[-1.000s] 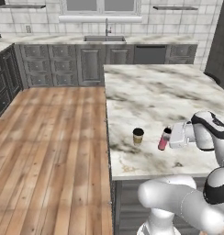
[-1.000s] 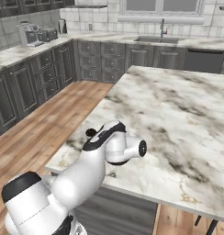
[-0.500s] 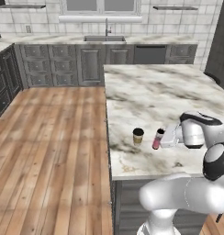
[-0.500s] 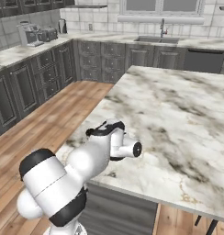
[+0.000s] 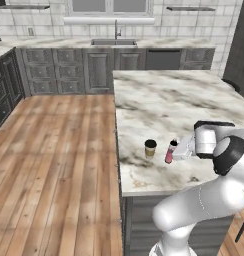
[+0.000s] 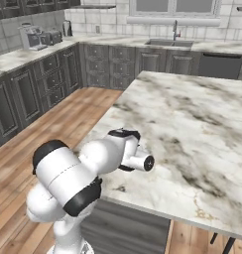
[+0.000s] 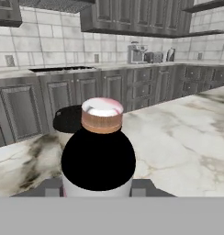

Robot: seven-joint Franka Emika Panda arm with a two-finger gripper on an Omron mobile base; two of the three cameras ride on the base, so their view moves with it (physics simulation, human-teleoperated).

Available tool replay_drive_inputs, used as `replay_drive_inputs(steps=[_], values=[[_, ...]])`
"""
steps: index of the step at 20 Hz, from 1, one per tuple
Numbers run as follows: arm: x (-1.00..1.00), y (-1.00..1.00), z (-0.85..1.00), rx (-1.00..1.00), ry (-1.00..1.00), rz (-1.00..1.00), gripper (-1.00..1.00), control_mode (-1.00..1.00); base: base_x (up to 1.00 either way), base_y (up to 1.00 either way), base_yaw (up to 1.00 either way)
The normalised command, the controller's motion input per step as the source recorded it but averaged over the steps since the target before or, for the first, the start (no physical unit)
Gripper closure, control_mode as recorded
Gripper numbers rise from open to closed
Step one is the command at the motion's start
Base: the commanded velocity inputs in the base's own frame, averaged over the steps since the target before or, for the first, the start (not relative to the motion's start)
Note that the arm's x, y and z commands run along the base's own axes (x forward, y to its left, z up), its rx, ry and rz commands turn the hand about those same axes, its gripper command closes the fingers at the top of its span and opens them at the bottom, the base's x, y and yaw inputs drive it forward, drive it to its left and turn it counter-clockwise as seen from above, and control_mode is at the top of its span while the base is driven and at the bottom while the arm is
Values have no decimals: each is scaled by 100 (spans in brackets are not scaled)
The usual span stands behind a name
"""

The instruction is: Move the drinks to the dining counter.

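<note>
The marble-topped island desk was my landmark here. Going left to right along its near edge in the left base view: the tan paper coffee cup with the black lid stood upright on the marble, a little in from the desk's left edge. Just to the right of it, close but not touching, the pink bottle stood upright too, also on the marble. Right up against the bottle's far side was the claw, coming in level from the right with the white arm bent around behind it.

In the hand view the bottle sat dead centre between the two dark finger tips, one on each side of its body. So the claw was narrow, with the bottle between the fingers, but I honestly couldn't tell whether they were actually pressing on it or had a sliver of gap. The cup's black lid peeked out behind the bottle, slightly left of it.

In the right base view the arm's elbow covered that corner of the desk, so the drinks were hidden there.
</note>
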Motion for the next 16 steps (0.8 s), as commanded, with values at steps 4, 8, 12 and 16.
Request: replay_drive_inputs(steps=[4,8,12,16], values=[[19,0,-23,0,-1,-2,100,-100,0,0,0],[3,1,-23,0,-5,0,-100,-100,0,0,0],[-17,19,-23,0,-17,0,-100,-100,0,0,0],[-39,31,-18,-1,-23,0,-100,-100,0,0,0]])
